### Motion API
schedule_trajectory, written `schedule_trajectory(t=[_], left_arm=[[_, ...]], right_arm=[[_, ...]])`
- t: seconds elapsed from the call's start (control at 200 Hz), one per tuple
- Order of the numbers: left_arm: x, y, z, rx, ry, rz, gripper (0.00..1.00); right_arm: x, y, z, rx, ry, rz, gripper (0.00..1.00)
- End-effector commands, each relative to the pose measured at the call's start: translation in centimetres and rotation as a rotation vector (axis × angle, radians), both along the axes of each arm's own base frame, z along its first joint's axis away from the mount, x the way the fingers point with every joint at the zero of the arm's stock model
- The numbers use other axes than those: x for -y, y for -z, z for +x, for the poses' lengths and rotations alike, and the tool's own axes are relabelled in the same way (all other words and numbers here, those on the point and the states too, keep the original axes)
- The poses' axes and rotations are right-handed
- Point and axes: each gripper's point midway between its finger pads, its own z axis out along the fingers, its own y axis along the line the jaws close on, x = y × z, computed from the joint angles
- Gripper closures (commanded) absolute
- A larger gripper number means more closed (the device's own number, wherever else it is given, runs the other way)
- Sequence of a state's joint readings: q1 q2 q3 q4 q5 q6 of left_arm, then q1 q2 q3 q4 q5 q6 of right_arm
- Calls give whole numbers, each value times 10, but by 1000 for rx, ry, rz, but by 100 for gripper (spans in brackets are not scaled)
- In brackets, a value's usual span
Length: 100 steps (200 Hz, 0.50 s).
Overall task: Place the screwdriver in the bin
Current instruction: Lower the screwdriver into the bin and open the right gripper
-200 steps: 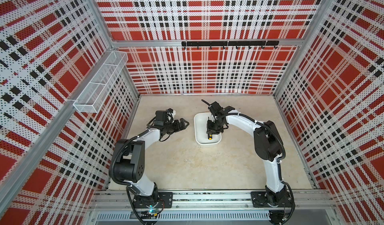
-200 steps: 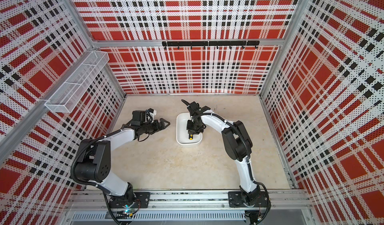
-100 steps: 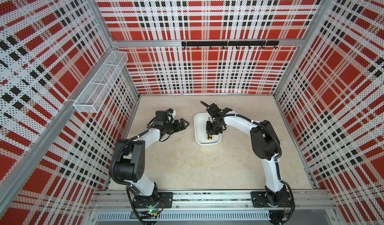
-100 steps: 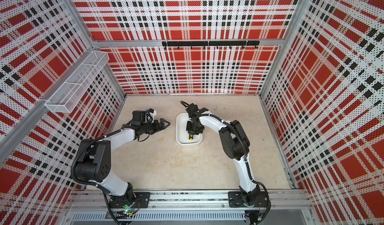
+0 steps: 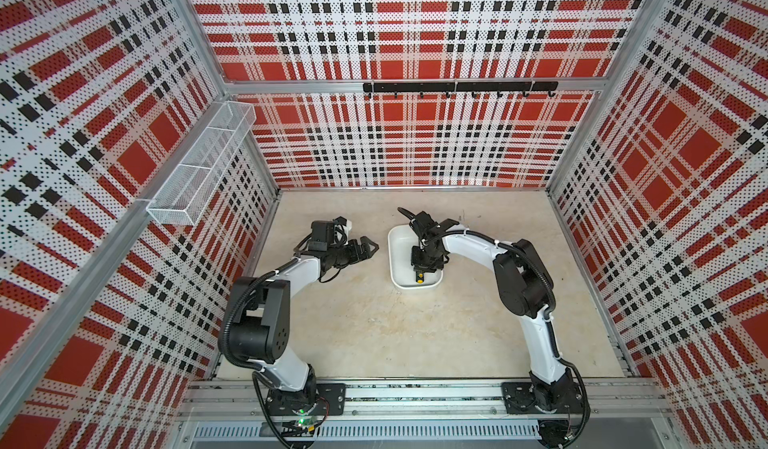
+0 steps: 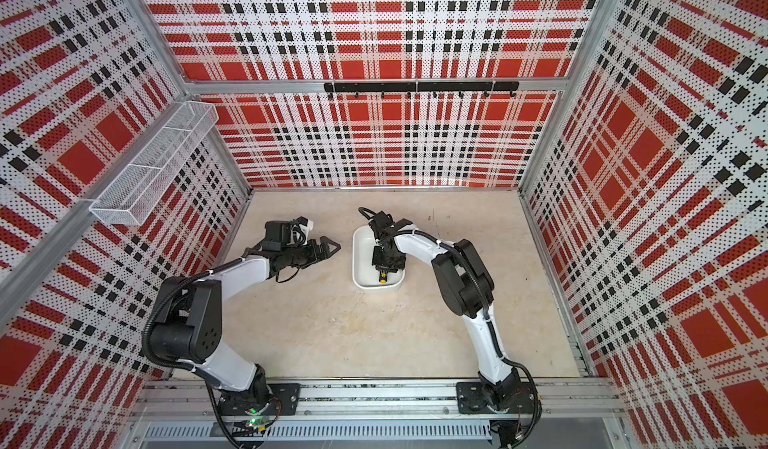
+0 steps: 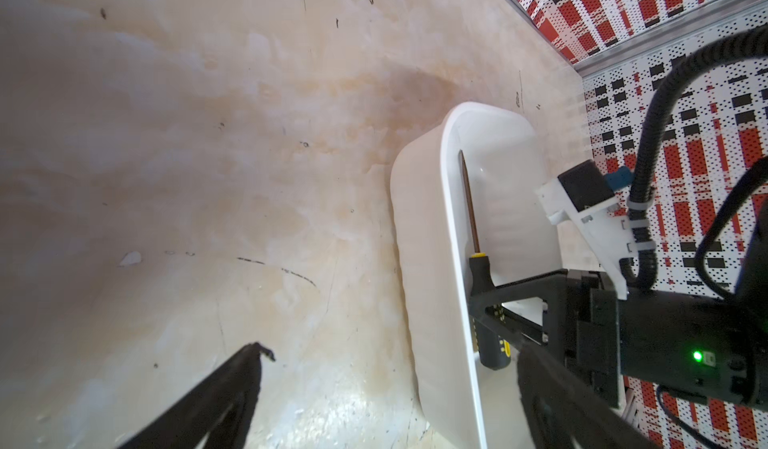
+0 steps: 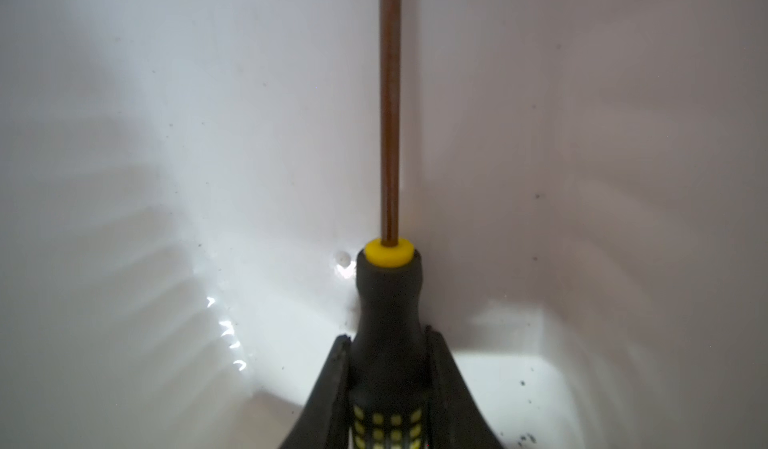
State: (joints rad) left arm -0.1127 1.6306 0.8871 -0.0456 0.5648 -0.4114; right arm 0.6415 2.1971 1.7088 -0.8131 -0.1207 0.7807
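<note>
The white bin (image 5: 392,256) (image 6: 357,260) lies mid-floor. My right gripper (image 5: 422,260) (image 6: 384,260) reaches down into it and is shut on the screwdriver (image 5: 419,277) (image 6: 381,277), gripping its black handle. In the right wrist view the fingers (image 8: 332,384) clamp the dotted handle (image 8: 388,301), and the thin shaft runs out over the bin's white floor (image 8: 166,135). The left wrist view shows the screwdriver (image 7: 469,210) lengthwise inside the bin wall (image 7: 432,260). Whether it touches the floor I cannot tell. My left gripper (image 5: 370,246) (image 6: 332,245) (image 7: 395,349) stands open and empty left of the bin.
A long white wire-mesh basket (image 5: 199,168) hangs on the left wall. A black hook rail (image 5: 457,87) runs along the back wall. Plaid perforated walls enclose the beige floor (image 5: 374,334), and an aluminium rail crosses the front.
My right arm has shifted slightly left and the gripper has sunk a little into the bin with the screwdriver. The left arm has not moved.
</note>
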Motion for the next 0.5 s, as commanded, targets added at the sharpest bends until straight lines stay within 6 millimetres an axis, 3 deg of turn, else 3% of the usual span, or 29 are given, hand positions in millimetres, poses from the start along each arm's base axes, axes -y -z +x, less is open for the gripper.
schedule_trajectory(t=[0.0,0.496], left_arm=[[0,0,2,9,15,1,2],[0,-1,3,11,15,0,2]], right_arm=[[4,8,-3,-5,18,-44,79],[7,-14,2,51,14,-50,58]])
